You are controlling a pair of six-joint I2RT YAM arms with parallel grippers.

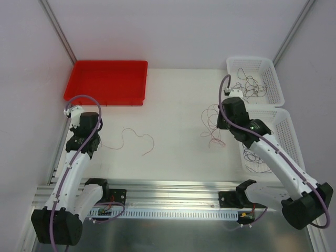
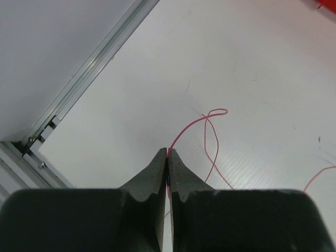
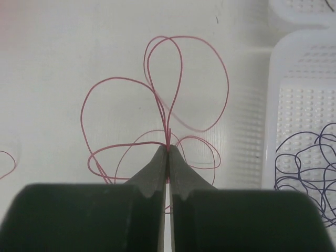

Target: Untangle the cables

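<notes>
The right claw [image 3: 168, 148] is pinching tight on the pink cable loops [image 3: 181, 65] held up off the tabletop [image 3: 52, 63] beside the white basket [image 3: 294, 105], while the left claw [image 2: 168, 152] is gripping a separate pink cable [image 2: 186, 127] near the left edge, probably readying both for pulling apart.

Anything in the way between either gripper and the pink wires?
Nothing visible. The right gripper is shut on strands of the looped pink tangle, right at its fingertips. The left gripper is shut on a single pink wire. Both are in contact, so there is no gap for anything to block.
</notes>
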